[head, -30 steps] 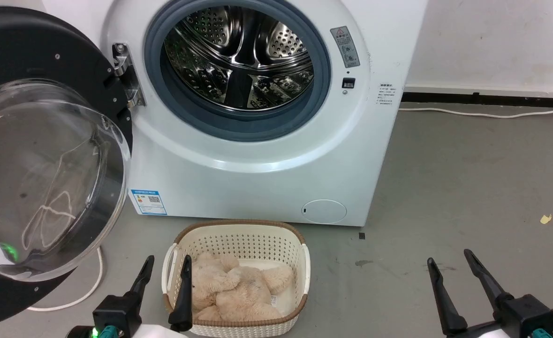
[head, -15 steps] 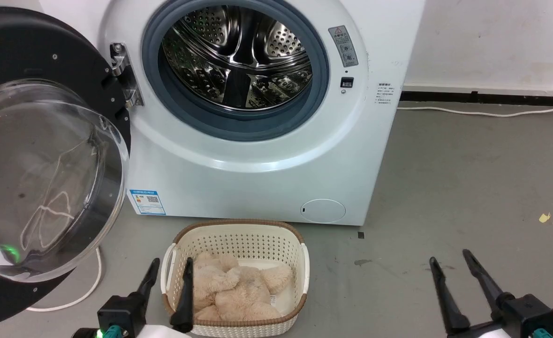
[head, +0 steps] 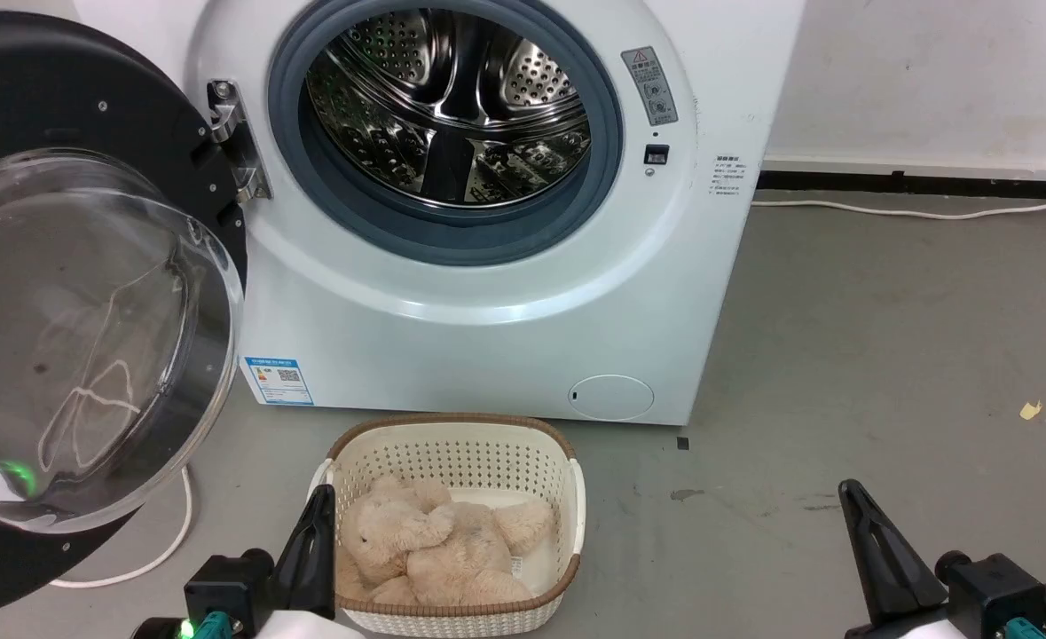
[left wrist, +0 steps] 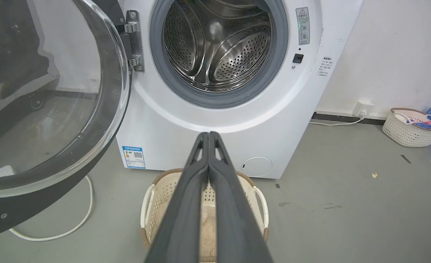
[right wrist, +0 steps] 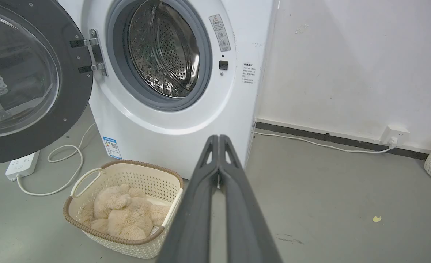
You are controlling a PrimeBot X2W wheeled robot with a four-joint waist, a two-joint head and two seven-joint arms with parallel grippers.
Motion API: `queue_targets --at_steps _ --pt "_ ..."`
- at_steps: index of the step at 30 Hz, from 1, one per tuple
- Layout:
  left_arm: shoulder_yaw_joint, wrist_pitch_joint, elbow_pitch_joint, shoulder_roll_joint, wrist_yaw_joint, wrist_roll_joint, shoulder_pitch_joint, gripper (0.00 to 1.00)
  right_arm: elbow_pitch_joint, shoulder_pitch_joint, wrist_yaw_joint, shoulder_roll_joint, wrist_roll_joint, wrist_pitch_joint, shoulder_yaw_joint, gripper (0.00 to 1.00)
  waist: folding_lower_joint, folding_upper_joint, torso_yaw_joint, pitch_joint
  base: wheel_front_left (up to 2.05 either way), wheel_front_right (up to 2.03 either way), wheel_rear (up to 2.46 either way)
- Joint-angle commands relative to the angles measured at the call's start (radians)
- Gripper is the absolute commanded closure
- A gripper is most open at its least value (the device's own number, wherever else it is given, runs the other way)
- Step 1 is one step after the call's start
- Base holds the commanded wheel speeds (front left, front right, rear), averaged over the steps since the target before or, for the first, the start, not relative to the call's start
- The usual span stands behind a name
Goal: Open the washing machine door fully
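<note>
The washing machine door [head: 61, 293], a black disc with a bulging clear glass bowl, stands swung wide to the left on its hinge [head: 237, 142], and its black rim [right wrist: 74, 87] and glass [left wrist: 50, 109] show from both wrists. The steel drum [head: 452, 106] lies exposed behind its grey ring. My left gripper [head: 318, 506] is shut with empty fingers, low at the left by the basket, its tips [left wrist: 208, 134] pressed together. At the lower right, my right gripper [head: 851, 493] is likewise shut on nothing, fingertips [right wrist: 219, 138] touching. Neither gripper touches the door.
A cream perforated basket [head: 452, 444] holding a beige plush toy [head: 434, 550] sits on the grey floor before the machine. A white cable [head: 168, 541] loops under the door, near a power strip [right wrist: 19, 166]. Another laundry basket [left wrist: 409, 128] stands by the wall at right.
Both grippers have gone from open to shut, fingers closing together. The door and basket have not moved.
</note>
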Motion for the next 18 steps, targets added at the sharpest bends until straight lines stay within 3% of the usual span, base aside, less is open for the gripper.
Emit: queue_targets --at_steps 1,18 --pt "0.01 0.006 -0.001 -0.008 -0.009 0.017 -0.007 1.0 0.001 -0.012 0.0 0.0 -0.001 0.006 0.002 1.0 0.0 0.0 0.0 0.001 0.0 0.0 0.0" --pt "0.044 0.027 -0.002 -0.031 -0.031 0.063 -0.014 1.0 0.003 -0.027 0.0 0.001 -0.002 0.03 0.004 1.0 0.0 0.0 -0.001 0.004 0.0 0.0 0.0"
